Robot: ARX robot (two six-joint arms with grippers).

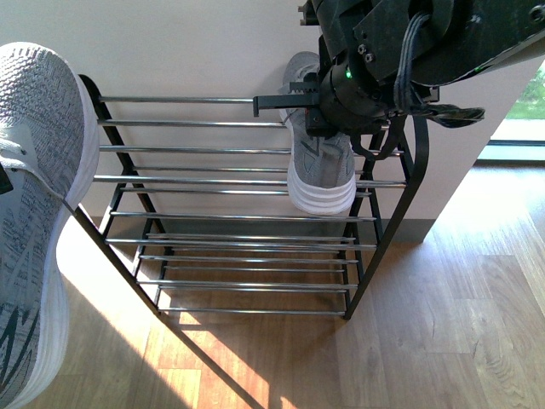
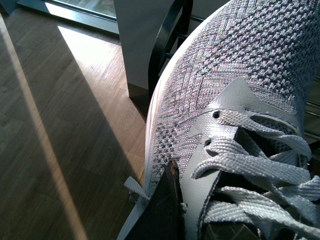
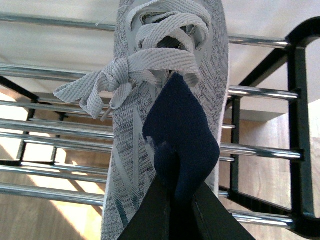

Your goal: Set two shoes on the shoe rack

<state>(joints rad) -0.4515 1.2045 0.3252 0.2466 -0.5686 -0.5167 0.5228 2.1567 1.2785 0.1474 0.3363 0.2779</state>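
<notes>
One grey knit shoe (image 1: 322,175) with a white sole lies across the upper chrome rods of the black shoe rack (image 1: 213,179), toward its right end. My right gripper (image 1: 328,111) is shut on it from above. In the right wrist view that gripper (image 3: 172,210) pinches the shoe's navy collar (image 3: 182,140) above the rods (image 3: 260,150). The other shoe (image 1: 34,213) hangs large at the far left, beside the rack's left end, off the rods. In the left wrist view my left gripper (image 2: 192,222) is shut on this shoe (image 2: 235,75) by the lace eyelet edge.
The rack stands on a wooden floor (image 1: 443,324) against a white wall (image 1: 187,43). A window (image 1: 524,111) is at the far right. Lower rack tiers (image 1: 255,285) hold nothing. A dark skirting (image 2: 137,92) runs along the wall foot near the rack's right end.
</notes>
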